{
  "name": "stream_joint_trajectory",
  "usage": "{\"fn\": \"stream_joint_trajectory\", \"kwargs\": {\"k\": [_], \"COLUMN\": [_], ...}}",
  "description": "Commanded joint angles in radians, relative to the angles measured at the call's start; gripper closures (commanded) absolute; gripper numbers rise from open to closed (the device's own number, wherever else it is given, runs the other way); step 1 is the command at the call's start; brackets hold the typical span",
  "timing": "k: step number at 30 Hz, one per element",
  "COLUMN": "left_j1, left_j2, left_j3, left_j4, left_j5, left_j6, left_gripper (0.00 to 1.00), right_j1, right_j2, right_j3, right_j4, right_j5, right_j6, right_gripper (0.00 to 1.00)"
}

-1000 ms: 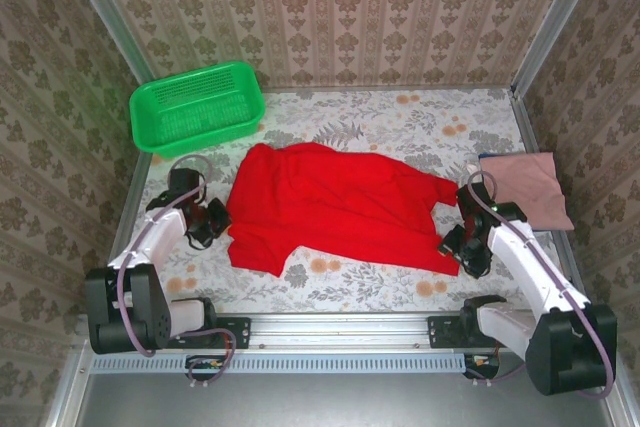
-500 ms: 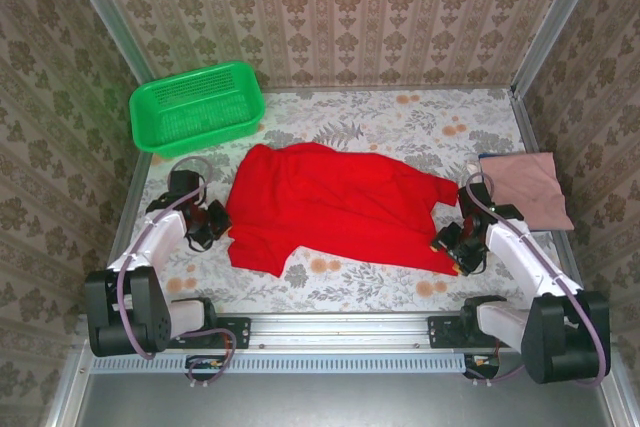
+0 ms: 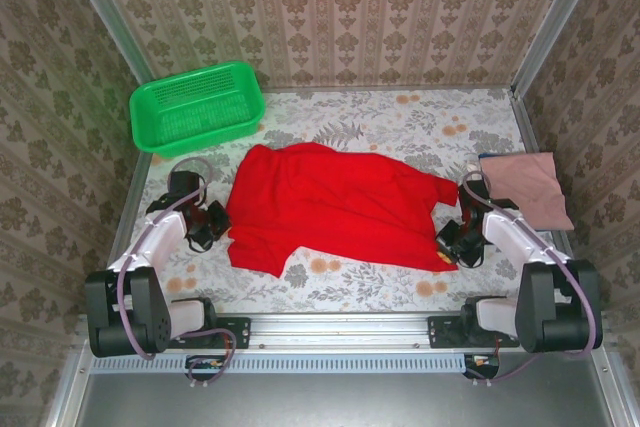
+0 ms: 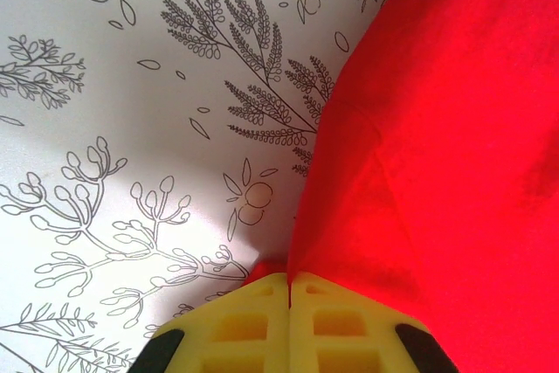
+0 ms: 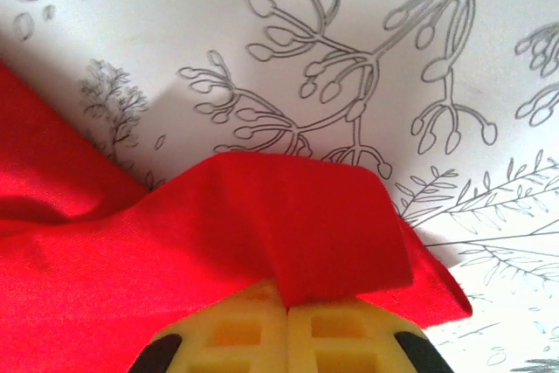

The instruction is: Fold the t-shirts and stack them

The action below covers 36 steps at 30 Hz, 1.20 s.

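Top external: my left gripper (image 3: 213, 219) at 9 o'clock, right gripper (image 3: 447, 245) at 4, both pinching red t-shirt (image 3: 330, 202); first fold, lift evenly next.

Yellow jaws pinch the red t-shirt (image 4: 437, 146) at its edge on a flowered tablecloth (image 4: 131, 85)

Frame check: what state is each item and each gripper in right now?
red t-shirt: unfolded, spread rumpled on the table, pinched at both sides.
pink t-shirt: folded, lying flat at the table's right edge.
green basket: upright, nothing visible inside.
left gripper: shut on the red t-shirt's edge.
right gripper: shut on a fold of the red t-shirt.
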Motion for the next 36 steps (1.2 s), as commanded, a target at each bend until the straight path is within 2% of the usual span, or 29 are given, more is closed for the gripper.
{"fn": "stream_joint_trajectory", "kwargs": {"k": [1,6,10,16,20,26,32,36], "left_j1": [0.006,0.005,0.005,0.003,-0.001,-0.002,-0.011,-0.013], "left_j2": [-0.025,-0.06,-0.058,-0.035,-0.049,-0.096,-0.169,-0.219], "left_j3": [-0.005,0.038,0.161,0.402,0.544,0.708,0.768,0.784], "left_j4": [-0.002,-0.011,-0.02,-0.035,-0.067,-0.098,-0.09,-0.049], "left_j5": [-0.017,-0.028,-0.041,-0.084,-0.133,-0.197,-0.214,-0.252], "left_j6": [-0.024,-0.049,-0.058,-0.063,-0.064,-0.043,-0.009,-0.015], "left_gripper": [1.0,1.0,1.0,1.0,1.0,1.0,1.0,1.0], "right_j1": [-0.006,-0.006,-0.006,-0.008,-0.012,-0.012,-0.012,-0.012], "right_j2": [-0.089,-0.212,-0.265,-0.241,-0.216,-0.243,-0.264,-0.269], "right_j3": [0.021,0.087,0.213,0.46,0.62,0.767,0.887,0.968], "right_j4": [-0.047,-0.077,-0.028,0.05,0.071,0.094,0.035,0.031], "right_j5": [0.037,0.08,0.098,0.188,0.191,0.171,0.119,0.14], "right_j6": [0.003,-0.017,-0.093,-0.174,-0.22,-0.277,-0.338,-0.355], "right_gripper": [1.0,1.0,1.0,1.0,1.0,1.0,1.0,1.0]}}
